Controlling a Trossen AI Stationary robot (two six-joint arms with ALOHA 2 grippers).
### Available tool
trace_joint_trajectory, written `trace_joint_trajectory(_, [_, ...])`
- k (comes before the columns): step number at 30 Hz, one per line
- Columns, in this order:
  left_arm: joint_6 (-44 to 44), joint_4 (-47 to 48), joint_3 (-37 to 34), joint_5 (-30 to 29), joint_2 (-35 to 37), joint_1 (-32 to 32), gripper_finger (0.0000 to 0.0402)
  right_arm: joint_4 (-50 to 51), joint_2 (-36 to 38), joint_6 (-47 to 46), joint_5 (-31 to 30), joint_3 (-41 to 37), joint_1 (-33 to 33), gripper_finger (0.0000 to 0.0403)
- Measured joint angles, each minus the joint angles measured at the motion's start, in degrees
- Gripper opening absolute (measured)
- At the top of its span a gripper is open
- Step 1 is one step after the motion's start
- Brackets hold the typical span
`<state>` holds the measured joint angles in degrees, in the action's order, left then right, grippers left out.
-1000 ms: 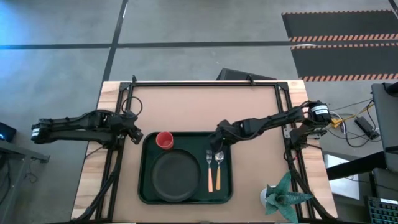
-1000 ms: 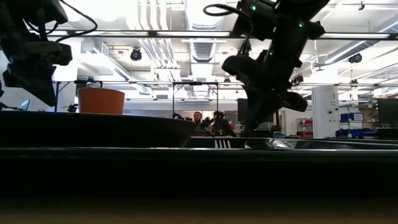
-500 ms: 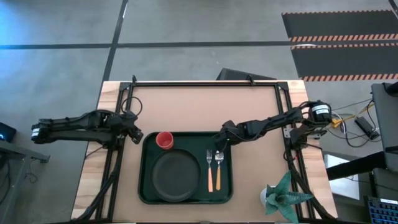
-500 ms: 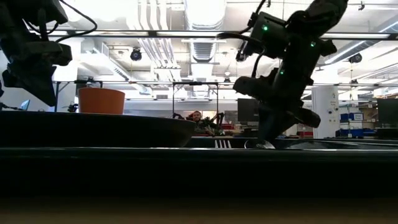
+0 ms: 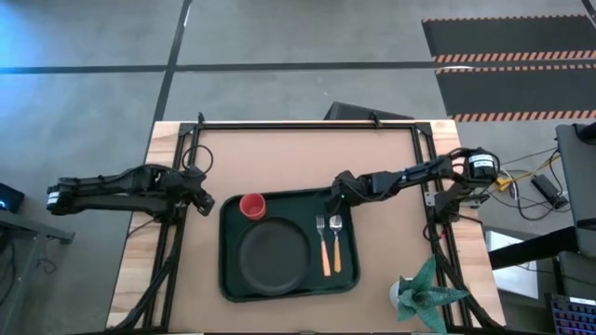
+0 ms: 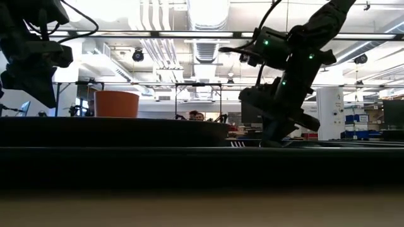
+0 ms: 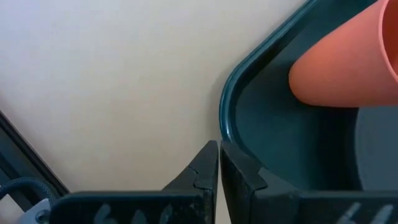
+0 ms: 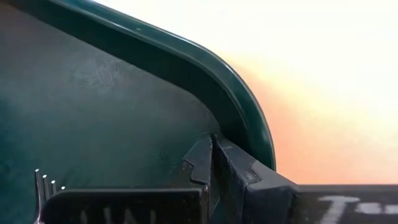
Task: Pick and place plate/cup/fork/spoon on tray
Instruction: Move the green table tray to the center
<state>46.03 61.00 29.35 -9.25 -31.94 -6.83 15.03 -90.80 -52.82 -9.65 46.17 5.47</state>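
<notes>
The dark green tray (image 5: 226, 279) lies on the table and holds the dark plate (image 5: 273, 256), the red cup (image 5: 251, 205) at its far left corner, and the orange-handled fork (image 5: 322, 244) and spoon (image 5: 336, 240) side by side. My right gripper (image 5: 337, 197) is shut, its tips inside the tray's far right corner (image 8: 242, 106). My left gripper (image 5: 203, 203) is shut and stands just left of the tray's far left corner (image 7: 233, 106), beside the cup (image 7: 348, 68). I cannot tell whether it touches the rim. My right gripper has its shut fingers (image 8: 233, 165) down inside the tray, at the floor beside the inner wall of the far right corner rim (image 8: 252, 134). It comes slanting down from the table's right. The tray lies flat on the table. The fingers hide the exact place of contact.
A green spiky plant in a pot (image 5: 424, 293) stands at the table's near right. Black frame rails (image 5: 307, 124) run along the table's far, left and right edges. Bare table top (image 5: 279, 158) lies beyond the tray.
My right gripper has gone toward the table's right and far edges, staying shut. The tray has slid with it to the right and a little toward the far edge, away from my left gripper, with plate, cup, fork and spoon riding on it.
</notes>
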Motion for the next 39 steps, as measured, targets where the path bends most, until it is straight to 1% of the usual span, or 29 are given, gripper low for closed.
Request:
trace_joint_trajectory(14, [0.12,-0.12,-1.62,2.81,-0.33,0.00,0.0000,0.77,-0.02,8.63,0.16,-0.02,9.56,0.0008])
trace_joint_trajectory(19, [0.12,-0.12,-1.62,2.90,-0.74,0.00,0.0000,0.85,0.00,9.93,0.38,-0.07,13.21,0.0008])
trace_joint_trajectory(22, [0.14,-0.11,-1.62,2.90,-1.18,0.00,0.0000,0.56,0.26,10.36,0.66,-0.09,14.10,0.0008])
trace_joint_trajectory(26, [0.17,-1.46,-1.62,2.99,-1.77,0.00,0.0000,1.49,2.29,12.58,0.21,1.62,13.23,0.0009])
trace_joint_trajectory(31, [0.03,-11.06,-1.64,3.20,-3.11,0.07,0.0000,-0.12,9.85,16.00,0.24,8.10,9.62,0.0009])
trace_joint_trajectory(35, [-2.75,-18.49,-1.64,3.09,-7.93,0.09,0.0000,0.24,15.12,19.47,0.27,13.75,5.34,0.0009])
trace_joint_trajectory(39, [-4.13,-20.69,-1.64,2.70,-14.48,0.09,0.0000,-0.34,18.95,22.77,-2.39,19.39,0.73,0.0009])
